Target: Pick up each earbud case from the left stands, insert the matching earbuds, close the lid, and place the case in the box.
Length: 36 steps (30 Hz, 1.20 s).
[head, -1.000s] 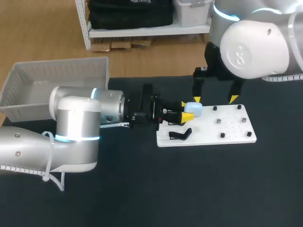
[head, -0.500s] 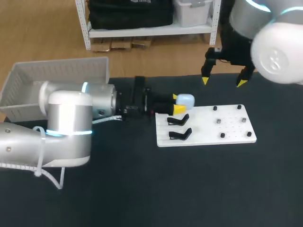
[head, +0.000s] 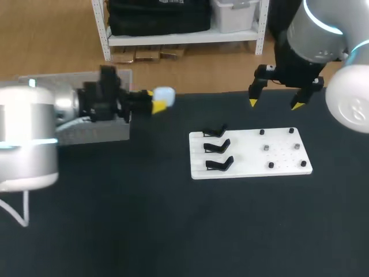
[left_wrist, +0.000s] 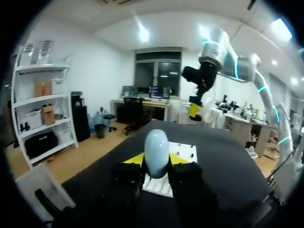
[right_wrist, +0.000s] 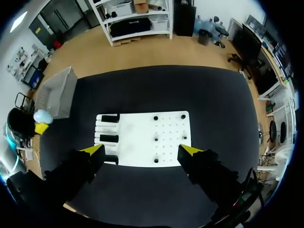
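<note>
black table (head: 173,231) | left gripper (head: 156,104) clamped on pale blue earbud case (head: 164,93), near the box (head: 92,131) | right gripper (head: 274,104) wide open, holding nothing, beyond the white stand board (head: 253,167)

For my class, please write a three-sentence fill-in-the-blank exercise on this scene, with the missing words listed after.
1. The left gripper is shut on a pale blue ____.
2. The right gripper holds nothing, and its fingers are ____.
3. The white board carries ____ black stands.
Missing words: earbud case; open; three.
</note>
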Motion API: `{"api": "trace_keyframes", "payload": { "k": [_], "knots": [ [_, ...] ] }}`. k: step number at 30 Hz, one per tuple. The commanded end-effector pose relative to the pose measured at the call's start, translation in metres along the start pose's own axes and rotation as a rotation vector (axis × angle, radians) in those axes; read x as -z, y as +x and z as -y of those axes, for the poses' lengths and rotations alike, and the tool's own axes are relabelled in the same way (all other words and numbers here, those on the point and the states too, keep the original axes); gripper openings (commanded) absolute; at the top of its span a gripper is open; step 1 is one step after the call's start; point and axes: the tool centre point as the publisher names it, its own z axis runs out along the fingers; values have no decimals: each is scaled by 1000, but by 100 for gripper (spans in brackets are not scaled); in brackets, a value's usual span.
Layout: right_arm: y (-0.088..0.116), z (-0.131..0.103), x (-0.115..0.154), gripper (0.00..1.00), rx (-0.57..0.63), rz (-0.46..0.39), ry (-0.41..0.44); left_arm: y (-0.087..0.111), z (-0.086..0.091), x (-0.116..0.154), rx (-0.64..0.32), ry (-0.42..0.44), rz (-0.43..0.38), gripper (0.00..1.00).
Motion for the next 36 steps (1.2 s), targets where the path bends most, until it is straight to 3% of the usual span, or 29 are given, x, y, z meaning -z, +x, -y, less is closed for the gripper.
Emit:
{"api": "trace_keyframes", "payload": {
  "k": [1, 7, 12, 20, 26, 27, 32, 36],
  "knots": [
    [3, 0, 1, 100, -3, 25, 3, -7, -18, 39, 33, -121, 3, 0],
    [3, 0, 1, 100, -3, 25, 3, -4, -64, 71, 125, -241, 13, 0],
    [3, 0, 1, 100, -3, 25, 3, 11, -92, 91, 169, -324, -30, 0],
    [3, 0, 1, 100, -3, 25, 3, 27, -121, 111, 215, -398, -110, 0],
    [3, 0, 1, 100, -3, 25, 3, 37, -143, 121, 216, -436, -252, 0],
    [3, 0, 1, 100, -3, 25, 3, 39, -146, 123, 233, -447, -245, 0],
    [3, 0, 1, 100, -3, 25, 3, 49, -155, 126, 245, -450, -337, 0],
    [3, 0, 1, 100, -3, 25, 3, 59, -152, 130, 260, -461, -356, 0]
  ]
}}
